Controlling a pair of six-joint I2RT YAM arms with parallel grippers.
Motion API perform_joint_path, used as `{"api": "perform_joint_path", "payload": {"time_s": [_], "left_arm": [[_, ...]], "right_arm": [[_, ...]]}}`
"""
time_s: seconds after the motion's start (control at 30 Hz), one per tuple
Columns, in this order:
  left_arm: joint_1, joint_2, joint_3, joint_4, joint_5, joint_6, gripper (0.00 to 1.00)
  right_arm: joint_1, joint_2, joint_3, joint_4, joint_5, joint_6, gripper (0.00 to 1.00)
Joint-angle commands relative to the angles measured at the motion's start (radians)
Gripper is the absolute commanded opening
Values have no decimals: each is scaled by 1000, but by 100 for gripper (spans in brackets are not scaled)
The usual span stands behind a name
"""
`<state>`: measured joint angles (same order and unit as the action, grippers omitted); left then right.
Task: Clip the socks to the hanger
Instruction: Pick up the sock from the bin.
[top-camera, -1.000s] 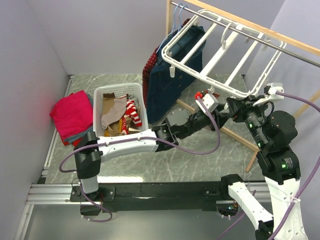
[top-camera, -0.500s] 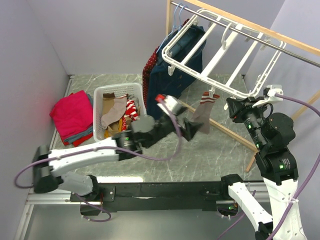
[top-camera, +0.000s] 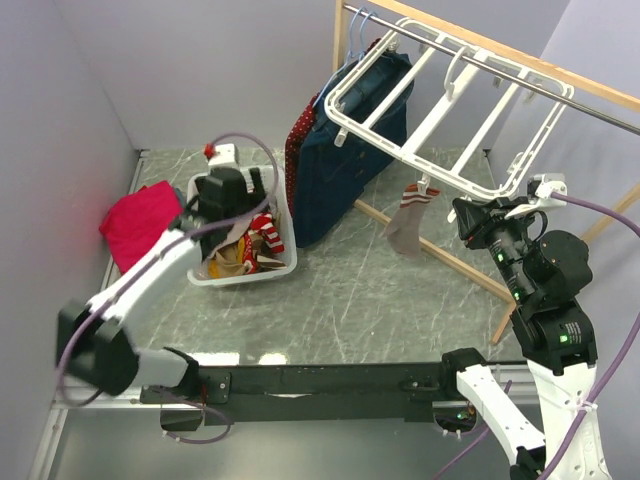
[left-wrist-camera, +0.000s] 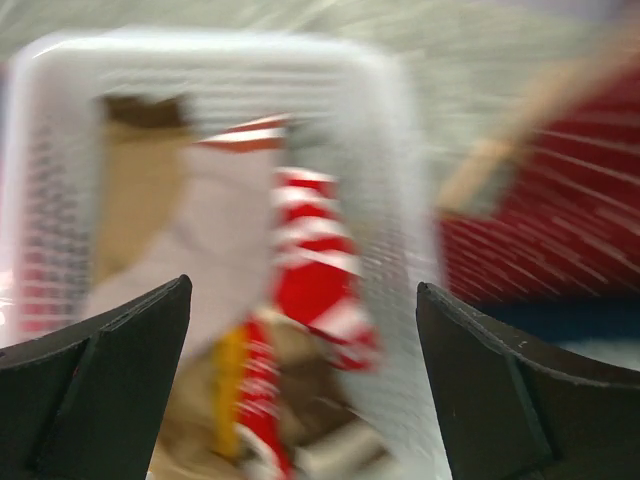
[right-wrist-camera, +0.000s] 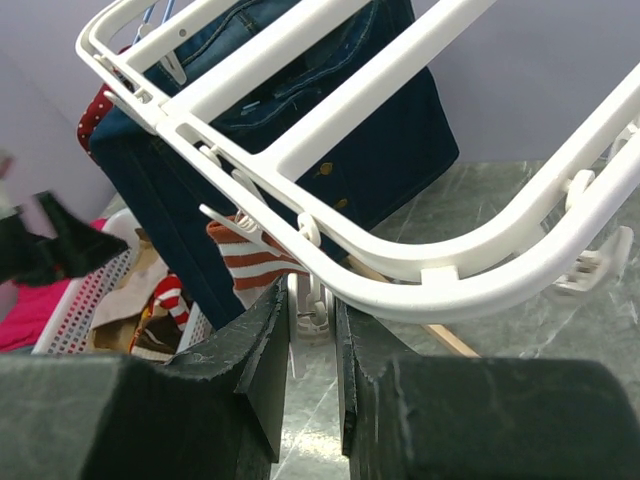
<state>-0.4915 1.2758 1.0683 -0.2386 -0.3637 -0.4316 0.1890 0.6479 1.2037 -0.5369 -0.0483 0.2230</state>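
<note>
Over the white basket (top-camera: 250, 278), far left on grey marbled tabletop (top-camera: 340, 310), left gripper (left-wrist-camera: 303, 290) spread wide, empty, right gripper (right-wrist-camera: 313, 290) pinched on clip (right-wrist-camera: 311, 300) of hanger (right-wrist-camera: 480, 272), lilac walls (top-camera: 200, 70) around.

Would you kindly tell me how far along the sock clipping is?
Done: one taupe fabric sock with a reddish cuff hangs clipped to the white plastic drying frame. In hand: the open left hand is over the white mesh basket; the right hand pinches a small white clip. Left: the basket's remaining socks.
</note>
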Motion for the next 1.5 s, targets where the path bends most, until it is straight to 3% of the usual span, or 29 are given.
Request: {"api": "perform_joint_path", "payload": {"time_s": [0.0, 0.1, 0.23, 0.4, 0.6, 0.7, 0.83, 0.9, 1.13, 1.3, 1.47], "left_arm": [[132, 220, 170, -114, 81, 28, 99], [183, 392, 308, -139, 91, 45, 95], [194, 612, 525, -220, 3, 85, 88], [194, 802, 729, -300, -44, 122, 65], [192, 830, 704, -294, -31, 116, 59], [194, 829, 671, -288, -27, 110, 45], [194, 786, 635, -271, -50, 117, 10], [194, 739, 608, -265, -52, 120, 3], [186, 533, 478, -275, -35, 87, 1], [157, 319, 291, -263, -23, 21, 2], [137, 194, 57, -226, 34, -55, 12]], "right_arm": [[-5, -4, 10, 25, -24, -5, 6], [-3, -4, 13, 26, -27, -7, 6], [-3, -4, 14, 28, -42, -1, 7], [-3, -7, 8, 29, -51, 3, 7], [-3, -7, 0, 34, -48, 1, 7], [-3, -4, -6, 40, -55, 4, 7], [-3, 1, -6, 38, -55, 3, 7], [-3, -4, -7, 40, -53, 3, 7], [-3, -7, -4, 40, -58, 6, 7], [-3, -13, 3, 35, -55, 4, 7], [-3, -14, -9, 38, -59, 3, 7]]}}
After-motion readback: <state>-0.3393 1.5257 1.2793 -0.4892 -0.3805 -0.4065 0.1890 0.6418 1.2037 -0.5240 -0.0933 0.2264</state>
